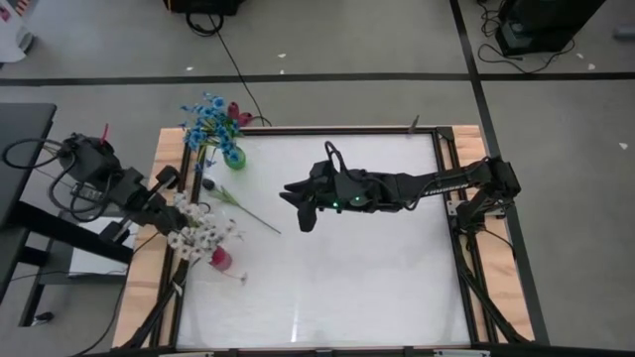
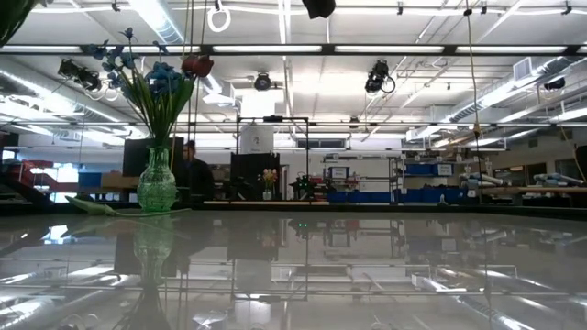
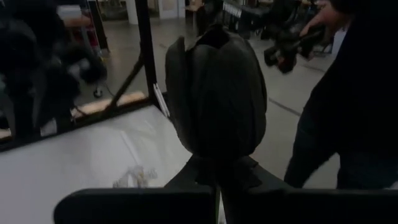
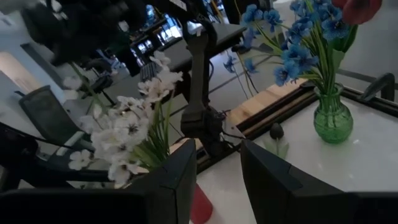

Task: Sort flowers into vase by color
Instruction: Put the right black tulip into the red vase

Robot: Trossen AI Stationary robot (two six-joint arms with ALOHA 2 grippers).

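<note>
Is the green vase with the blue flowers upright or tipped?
Upright. The green vase stands on its base on the table, the blue flowers rising straight up from its neck.

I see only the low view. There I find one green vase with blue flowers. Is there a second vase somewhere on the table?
Observer: Yes. The high view shows a pink vase holding white flowers, at the table's left edge beside the left arm.
Operator: Where is the right gripper?
Observer: The right gripper hangs over the middle of the table, open, with nothing between its fingers.
Operator: And the left one?
Observer: The left gripper is shut. Its wrist view shows a dark flower whose head stands just above the fingers, so it seems to be held there.
</note>
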